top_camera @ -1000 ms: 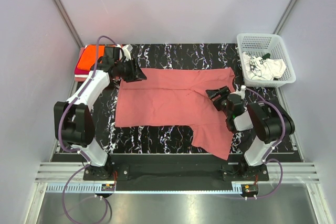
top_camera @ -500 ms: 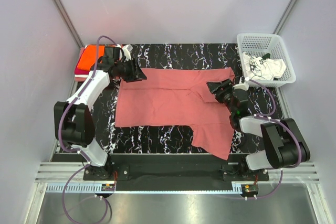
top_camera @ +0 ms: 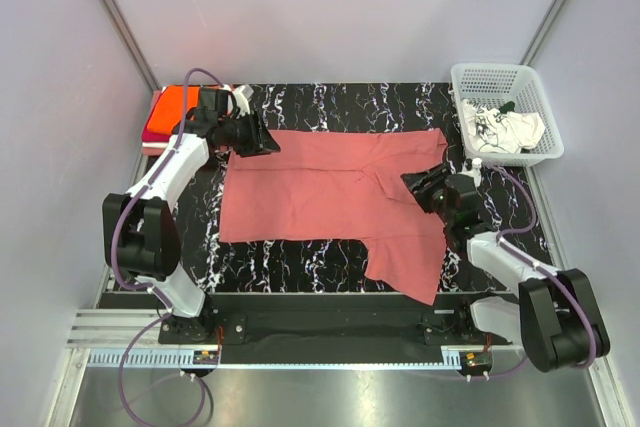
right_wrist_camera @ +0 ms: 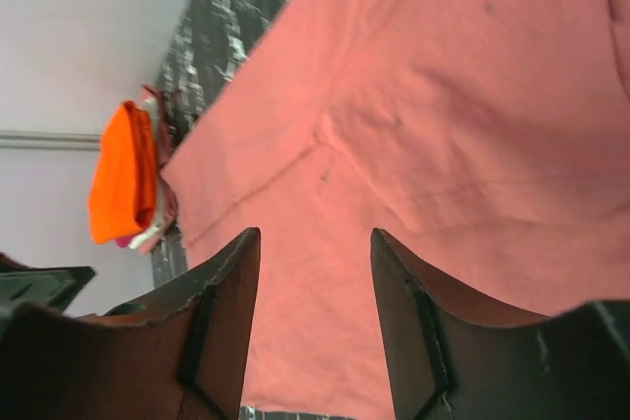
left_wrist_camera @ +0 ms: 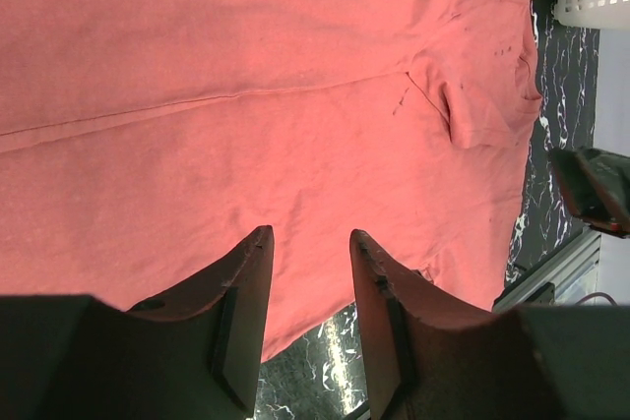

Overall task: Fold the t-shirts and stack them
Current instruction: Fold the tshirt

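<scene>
A dusty rose-red t-shirt [top_camera: 320, 192] lies spread flat on the black marbled table [top_camera: 340, 105], one sleeve reaching toward the near edge. My left gripper [top_camera: 264, 140] hovers at the shirt's far left corner. In the left wrist view it [left_wrist_camera: 310, 236] stands open over the red cloth [left_wrist_camera: 246, 95], nothing between its fingers. My right gripper [top_camera: 416, 185] hangs over the shirt's right part near the collar. The right wrist view shows it [right_wrist_camera: 315, 235] open above the cloth [right_wrist_camera: 433, 125], holding nothing. Folded orange [top_camera: 178, 102] and magenta tees lie stacked at the far left.
A white mesh basket [top_camera: 500, 70] stands at the far right corner and holds a white tee with black print [top_camera: 505, 132]. The orange stack [right_wrist_camera: 123, 179] also shows in the right wrist view. Grey walls close in the table on three sides.
My right arm has swung its elbow out to the right and lower; its gripper went slightly back and returned over the shirt's right part. The left arm has not moved.
</scene>
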### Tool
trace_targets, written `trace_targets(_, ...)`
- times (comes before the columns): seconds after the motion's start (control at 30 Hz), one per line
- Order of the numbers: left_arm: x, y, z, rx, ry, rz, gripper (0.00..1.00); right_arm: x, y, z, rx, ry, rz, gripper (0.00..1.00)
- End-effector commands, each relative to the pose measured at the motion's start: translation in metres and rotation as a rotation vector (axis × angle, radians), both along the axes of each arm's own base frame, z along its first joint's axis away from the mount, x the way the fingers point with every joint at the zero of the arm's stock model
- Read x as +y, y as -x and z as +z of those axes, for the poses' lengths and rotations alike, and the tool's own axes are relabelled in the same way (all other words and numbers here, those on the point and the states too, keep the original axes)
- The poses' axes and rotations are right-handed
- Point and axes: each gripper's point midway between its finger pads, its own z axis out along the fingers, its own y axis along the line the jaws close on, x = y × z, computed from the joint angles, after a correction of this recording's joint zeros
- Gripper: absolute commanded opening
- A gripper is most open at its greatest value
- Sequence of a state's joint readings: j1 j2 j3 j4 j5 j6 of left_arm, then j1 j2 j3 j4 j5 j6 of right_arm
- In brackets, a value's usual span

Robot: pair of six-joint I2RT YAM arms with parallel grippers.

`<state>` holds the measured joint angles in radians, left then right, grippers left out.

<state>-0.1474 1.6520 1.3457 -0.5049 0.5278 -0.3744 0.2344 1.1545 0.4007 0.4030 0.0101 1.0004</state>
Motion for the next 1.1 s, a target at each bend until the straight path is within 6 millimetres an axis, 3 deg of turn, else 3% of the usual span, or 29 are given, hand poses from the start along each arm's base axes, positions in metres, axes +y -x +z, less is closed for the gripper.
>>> trace_targets(0.0,-0.006,0.000,0.032,-0.099,0.039,-0.031,0.42,0.005,0.002,-0.026,0.137,-0.015,-0.015,0.56)
trace_targets(0.07,-0.006,0.001,0.032,-0.101,0.039,-0.031,0.42,0.014,-0.007,-0.022,0.137,-0.011,0.012,0.57)
trace_targets(0.13,-0.006,0.001,0.031,-0.099,0.034,-0.029,0.42,0.021,-0.011,-0.035,0.194,0.034,0.039,0.56)
trace_targets(0.17,-0.005,0.000,0.030,-0.099,0.033,-0.028,0.43,0.029,-0.022,-0.023,0.177,0.048,0.059,0.54)
trace_targets(0.2,-0.006,0.000,0.029,-0.096,0.034,-0.031,0.43,0.031,-0.021,-0.039,0.228,0.104,0.089,0.50)
trace_targets(0.3,-0.007,-0.001,0.025,-0.086,0.036,-0.034,0.43,0.041,-0.033,-0.044,0.265,0.165,0.133,0.42)
trace_targets(0.37,-0.004,-0.003,0.022,-0.086,0.018,-0.026,0.43,0.038,-0.037,-0.051,0.295,0.181,0.115,0.40)
trace_targets(0.5,0.006,-0.005,0.011,-0.072,-0.031,0.013,0.44,0.032,-0.030,-0.085,0.388,0.210,0.088,0.39)
trace_targets(0.57,0.017,-0.006,0.002,-0.053,-0.080,0.074,0.44,0.031,-0.035,-0.090,0.400,0.227,0.088,0.39)
trace_targets(0.6,0.019,-0.005,0.002,-0.048,-0.087,0.091,0.45,0.029,-0.030,-0.104,0.453,0.253,0.095,0.40)
trace_targets(0.67,0.023,0.003,0.002,-0.016,-0.073,0.128,0.50,0.027,-0.033,-0.107,0.492,0.290,0.100,0.41)
trace_targets(0.7,0.026,0.008,0.011,-0.028,-0.058,0.148,0.50,0.024,-0.024,-0.116,0.554,0.313,0.110,0.41)
trace_targets(0.77,0.032,0.020,0.002,0.013,-0.057,0.207,0.50,0.023,-0.025,-0.110,0.572,0.322,0.109,0.40)
trace_targets(0.8,0.038,0.026,0.012,-0.009,-0.050,0.242,0.50,0.019,-0.014,-0.107,0.616,0.327,0.099,0.40)
trace_targets(0.87,0.054,0.040,-0.001,0.036,-0.062,0.352,0.50,0.012,0.001,-0.096,0.678,0.338,0.079,0.42)
trace_targets(0.9,0.063,0.047,0.008,0.007,-0.061,0.409,0.50,0.010,0.005,-0.080,0.666,0.322,0.058,0.43)
trace_targets(0.93,0.080,0.049,0.006,-0.004,-0.099,0.506,0.51,0.008,0.010,-0.072,0.672,0.310,0.045,0.44)
trace_targets(0.97,0.085,0.059,-0.004,0.030,-0.088,0.568,0.52,0.012,0.017,-0.065,0.671,0.281,0.060,0.44)
trace_targets(1.0,0.091,0.065,0.005,-0.003,-0.077,0.609,0.52,0.011,0.022,-0.048,0.644,0.264,0.055,0.45)
trace_targets(1.07,0.101,0.076,-0.006,0.024,-0.072,0.706,0.52,0.004,0.034,-0.037,0.650,0.233,0.000,0.45)
